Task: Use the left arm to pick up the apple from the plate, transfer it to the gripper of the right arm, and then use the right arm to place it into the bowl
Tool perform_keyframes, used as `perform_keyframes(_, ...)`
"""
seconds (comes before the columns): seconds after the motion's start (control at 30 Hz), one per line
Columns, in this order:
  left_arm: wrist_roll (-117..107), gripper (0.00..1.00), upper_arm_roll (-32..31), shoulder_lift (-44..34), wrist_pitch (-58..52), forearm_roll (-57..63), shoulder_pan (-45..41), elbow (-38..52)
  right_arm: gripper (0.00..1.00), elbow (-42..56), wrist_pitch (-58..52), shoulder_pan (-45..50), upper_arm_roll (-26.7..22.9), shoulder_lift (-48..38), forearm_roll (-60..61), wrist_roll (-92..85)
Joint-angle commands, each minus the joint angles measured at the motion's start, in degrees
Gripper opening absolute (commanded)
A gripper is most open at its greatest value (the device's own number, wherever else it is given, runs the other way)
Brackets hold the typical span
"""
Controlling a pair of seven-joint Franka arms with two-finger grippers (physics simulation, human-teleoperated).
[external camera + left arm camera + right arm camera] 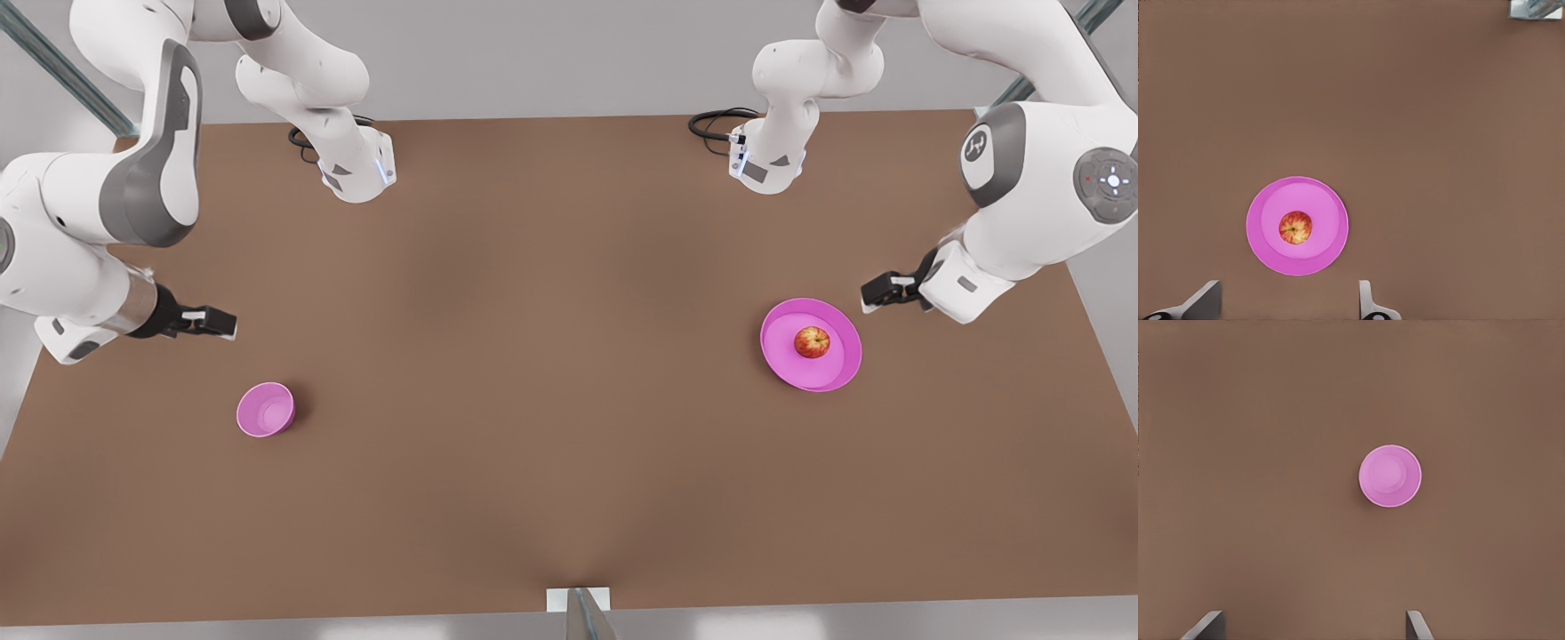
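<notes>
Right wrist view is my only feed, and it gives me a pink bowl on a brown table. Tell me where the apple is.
Observer: The apple sits near the middle of the plate, at the front view's right, far across the table from the bowl.
Operator: Give me the left gripper's position.
Observer: The left gripper shows just past the plate's rim on the front view's right. It is open, empty and clear of the apple.
Operator: Report how my right gripper looks from the front.
Observer: The right gripper hovers at the front view's left, open and empty. In that view it is off to the side of the bowl rather than over it.
</notes>
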Motion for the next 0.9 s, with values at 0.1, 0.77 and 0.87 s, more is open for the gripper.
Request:
perform_keyframes(0.1, -3.3, 1.00, 0.1, -4.8, 8.3, -0.1, 0.2, -11.9, 1.00, 0.0, 2.2, 0.3, 0.8, -0.1, -0.3, 1.0)
perform_keyframes(0.77, -1.2, 1.00, 0.1, 1.3, 52.2, -1.8, 2.9, -47.9, 1.00, 0.1, 3.7, 4.4, 2.1, -0.1, 0.0, 4.0)
perform_keyframes(0.87, -1.1, 1.00, 0.1, 3.1, 54.4, -1.8, 3.7, -49.4, 1.00, 0.1, 3.7, 4.2, 2.1, -0.1, -0.1, 3.7)
